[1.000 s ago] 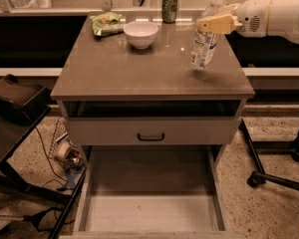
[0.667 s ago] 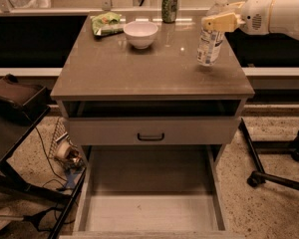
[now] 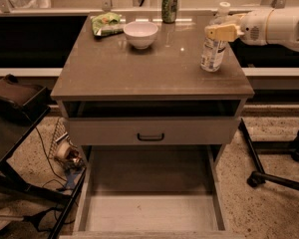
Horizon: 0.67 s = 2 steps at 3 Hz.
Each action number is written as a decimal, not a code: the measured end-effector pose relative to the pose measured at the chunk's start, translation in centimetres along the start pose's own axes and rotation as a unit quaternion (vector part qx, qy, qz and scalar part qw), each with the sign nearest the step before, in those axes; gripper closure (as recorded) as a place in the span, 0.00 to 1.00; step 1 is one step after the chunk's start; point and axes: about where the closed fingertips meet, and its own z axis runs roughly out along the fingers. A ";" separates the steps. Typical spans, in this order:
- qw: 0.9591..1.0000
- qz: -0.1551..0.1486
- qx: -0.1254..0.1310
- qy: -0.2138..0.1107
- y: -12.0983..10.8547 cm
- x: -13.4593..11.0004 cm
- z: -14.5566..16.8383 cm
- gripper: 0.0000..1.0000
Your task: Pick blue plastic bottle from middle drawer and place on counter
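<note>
The blue plastic bottle, clear with a white cap and a white-bluish label, stands upright near the right edge of the counter, its base at or just above the top. My gripper reaches in from the right on a white arm. Its yellowish fingers are closed around the bottle's upper body. The middle drawer is pulled out wide open at the bottom of the view and shows only its pale wood-grain floor.
On the counter's back part are a white bowl, a green snack bag and a green soda can. A closed drawer front with a black handle sits above the open drawer. A dark side table stands left, chair legs right.
My gripper has carried the bottle a little to the right and back over the counter, closer to the right edge. Nothing else has moved.
</note>
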 end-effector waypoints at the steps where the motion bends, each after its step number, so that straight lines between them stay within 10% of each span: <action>1: 1.000 0.000 0.000 0.000 0.0 -0.5 -0.2 0.75; 2: 1.000 0.000 0.000 0.000 0.0 -0.7 -0.2 0.53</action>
